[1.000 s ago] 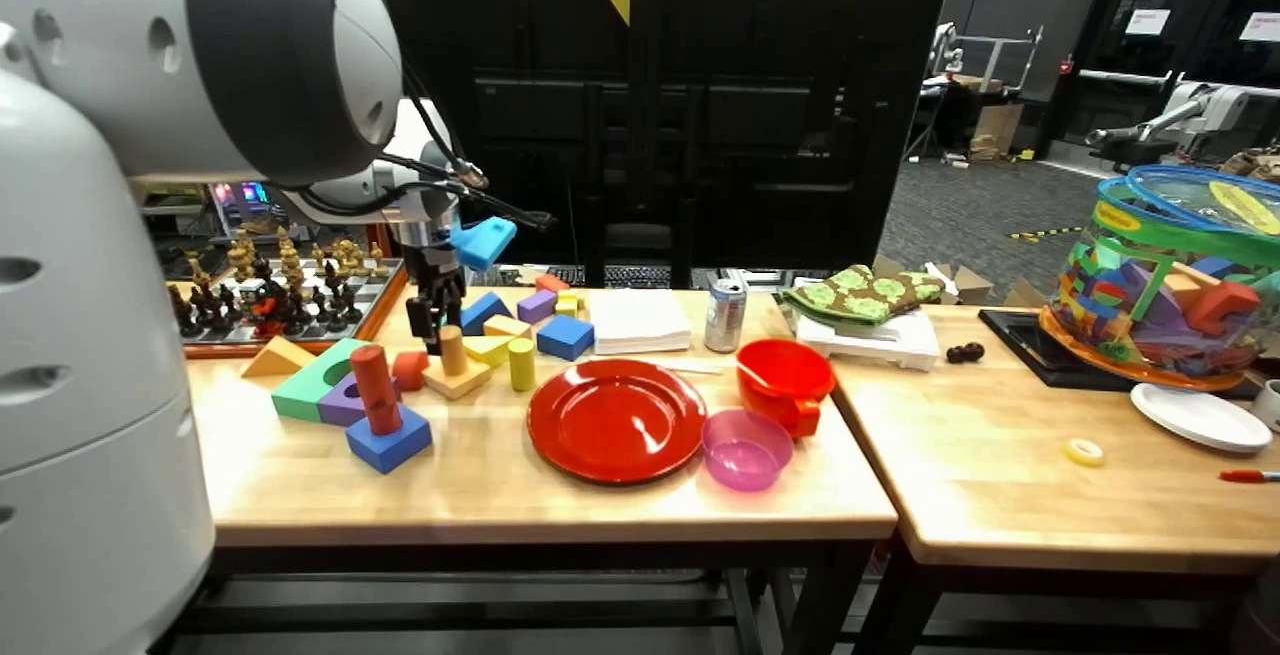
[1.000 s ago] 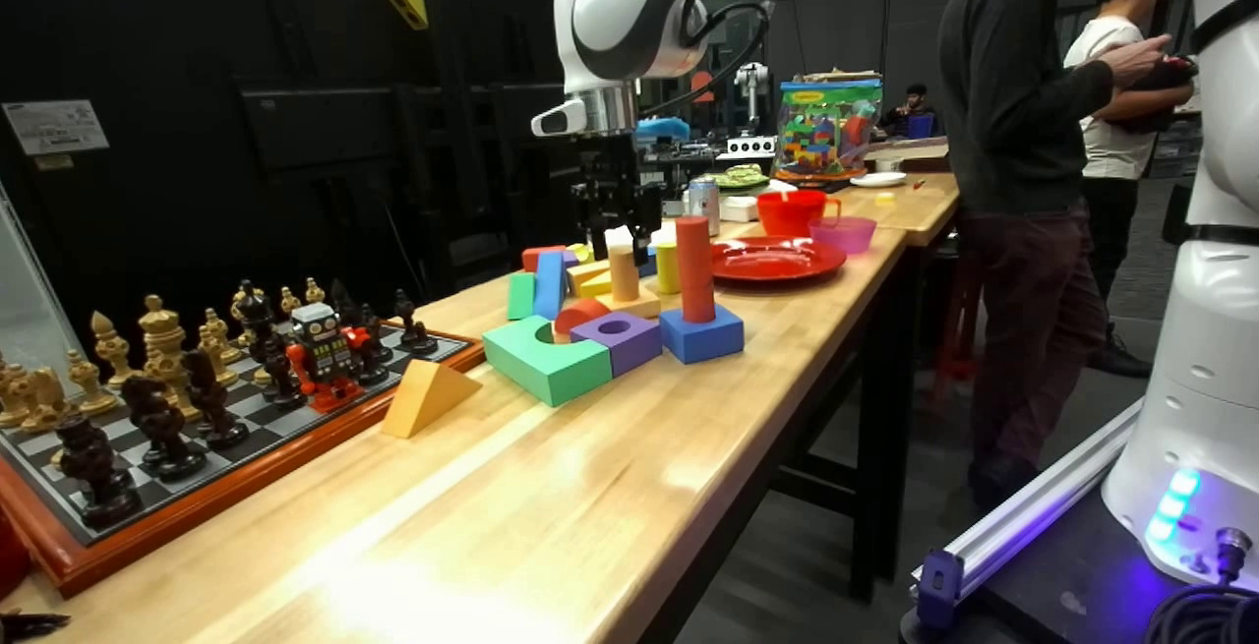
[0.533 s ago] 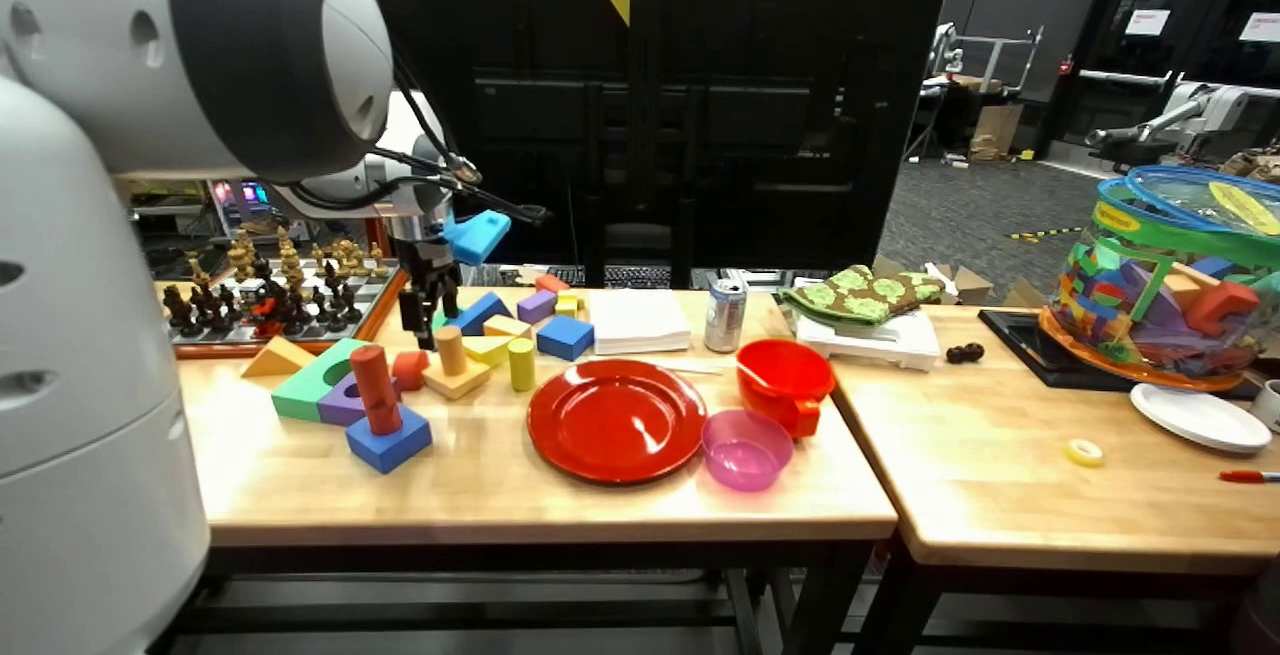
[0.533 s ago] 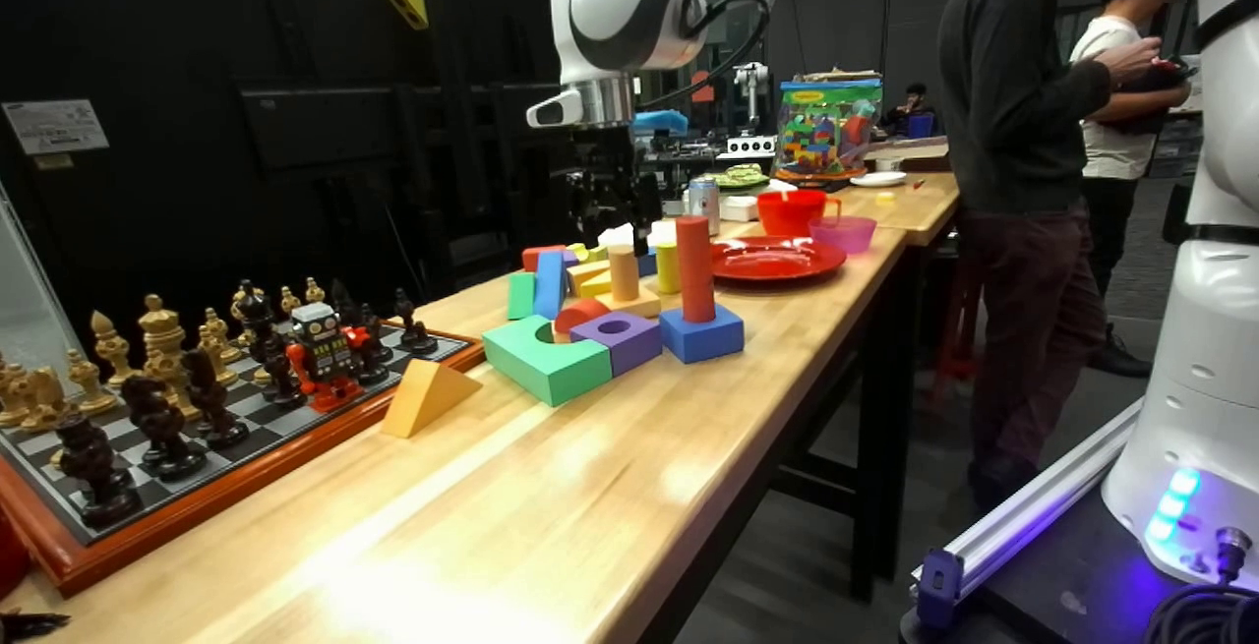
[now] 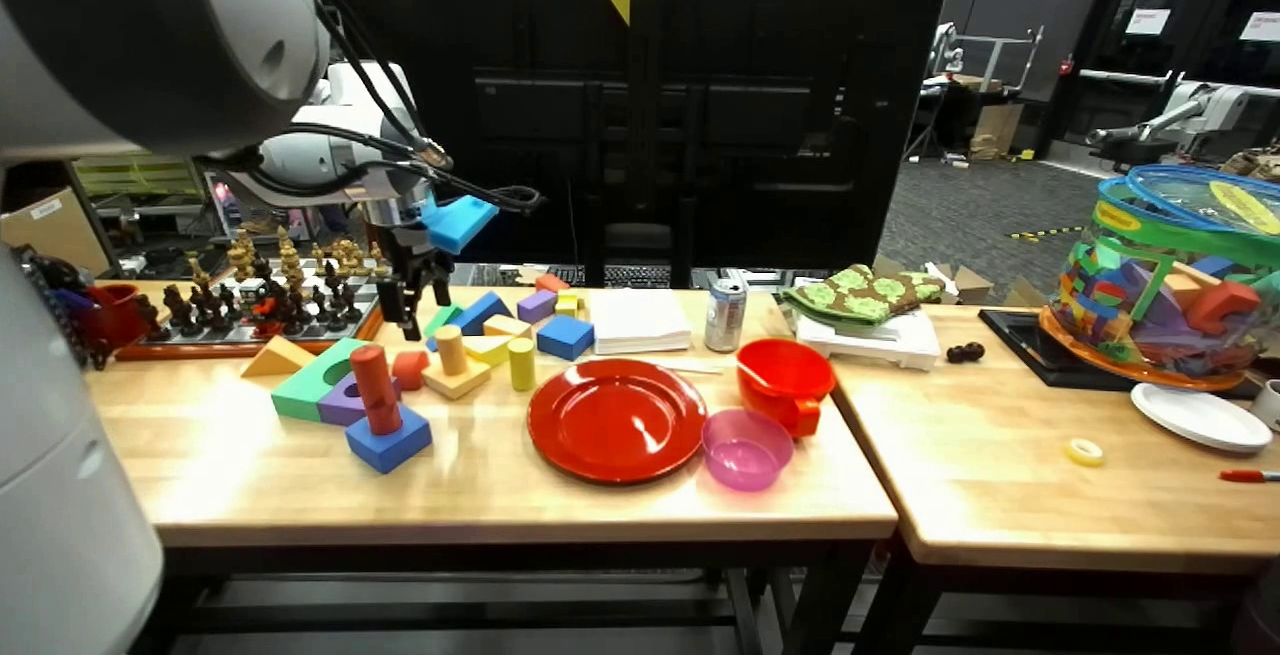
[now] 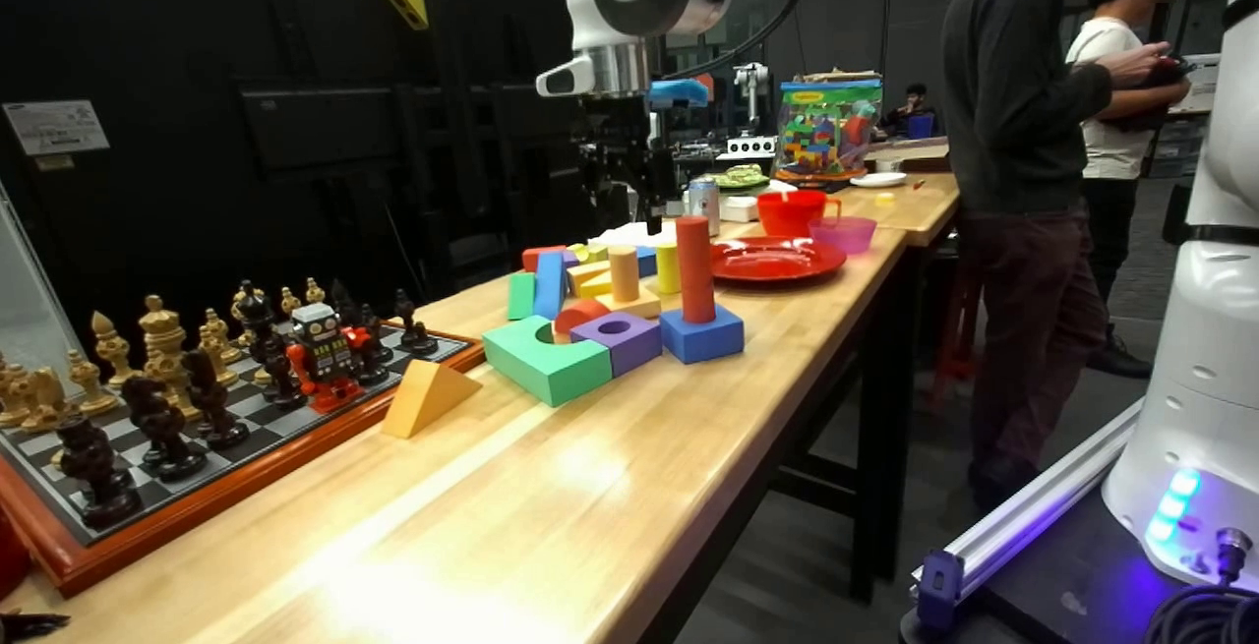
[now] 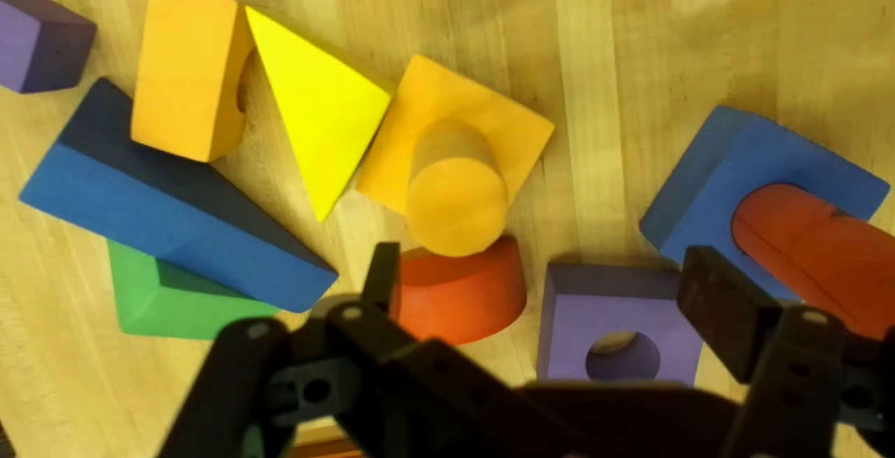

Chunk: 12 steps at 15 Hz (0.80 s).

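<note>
When viewed from the wrist, gripper: spread wide, with fingers well apart, raised above the table.
Tan cylinder: standing upright on tan square block, near the fingers and below.
Red half-round block: resting just beside tan square block, partly covered by one finger in the wrist view.
Purple block with hole: visible between the fingers in the wrist view.
Blue square block: placed near purple block, bearing red cylinder.
Yellow triangular block: set close against tan square block.
Red plate: lying flat on the table in both exterior views, near red cup and pink bowl.
Chessboard: set well apart from red plate, bearing chess pieces and toy robot.
</note>
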### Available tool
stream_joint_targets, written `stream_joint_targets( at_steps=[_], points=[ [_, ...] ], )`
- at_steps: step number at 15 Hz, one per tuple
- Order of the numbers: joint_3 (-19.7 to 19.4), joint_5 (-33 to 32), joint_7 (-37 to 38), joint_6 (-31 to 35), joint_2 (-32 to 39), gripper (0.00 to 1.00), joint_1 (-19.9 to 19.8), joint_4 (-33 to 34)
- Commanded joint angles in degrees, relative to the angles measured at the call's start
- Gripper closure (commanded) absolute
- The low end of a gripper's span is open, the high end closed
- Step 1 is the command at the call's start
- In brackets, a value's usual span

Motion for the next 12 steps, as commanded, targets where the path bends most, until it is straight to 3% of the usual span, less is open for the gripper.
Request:
stream_joint_targets(
  at_steps=[1,12],
  points=[
    [-0.3,-1.5,4.3,2.2,-7.6,0.0,0.3,-7.2],
    [-4.1,-4.5,18.2,9.6,-20.2,0.0,-0.6,-21.9]
  ],
)
